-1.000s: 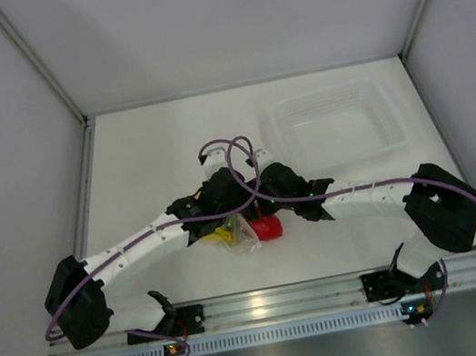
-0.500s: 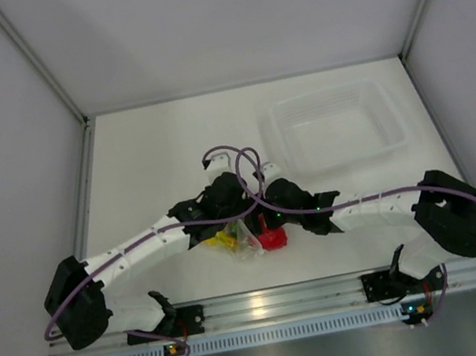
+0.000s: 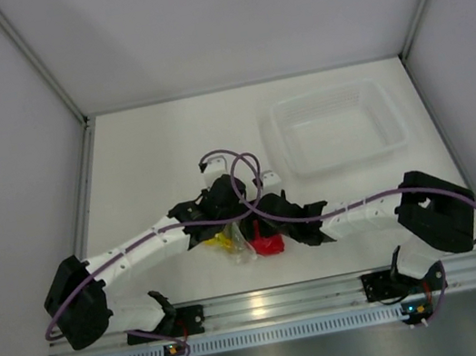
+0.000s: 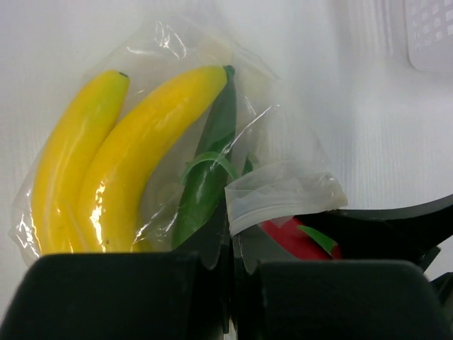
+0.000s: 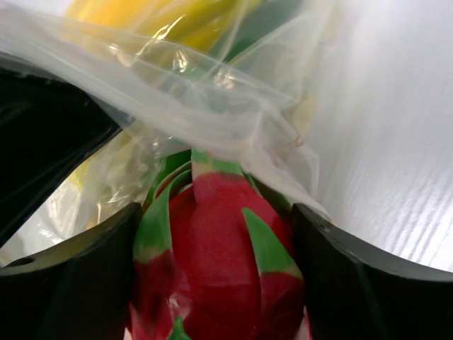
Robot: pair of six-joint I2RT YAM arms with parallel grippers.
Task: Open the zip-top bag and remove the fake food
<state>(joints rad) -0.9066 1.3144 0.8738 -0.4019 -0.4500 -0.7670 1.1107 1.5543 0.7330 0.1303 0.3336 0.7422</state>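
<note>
Right, the zip-top bag [image 4: 279, 188] lies on the bench [image 3: 144, 167], low centre in the overhead view, btwn the two wrists. Inside it are two yellow bananas [image 4: 134, 149] side by side, filling the left half of the left wrist view, w/ a dark green piece [image 4: 205, 170] running along their right flank, all under crinkly clear film. The red fruit [image 5: 216, 262], green leaves on it, sits at the bag's lower-right end. Film drapes over its top, but its body looks bare in the right wrist view; can't tell how far in it is.

Left end effector [image 4: 230, 265] is pinched narrow, a fold of bag film caught btwn its fingers at the bottom of its own view. Right end effector [image 5: 214, 212] stands wide, one finger each side of the red fruit and close against it. Whether it's actually squeezing, can't tell.

Further out, a rigid clear tray [image 3: 392, 137] sits upper right of the bag in the overhead view, well apart from it. Purple cables [image 3: 234, 156] loop above the wrists.
</note>
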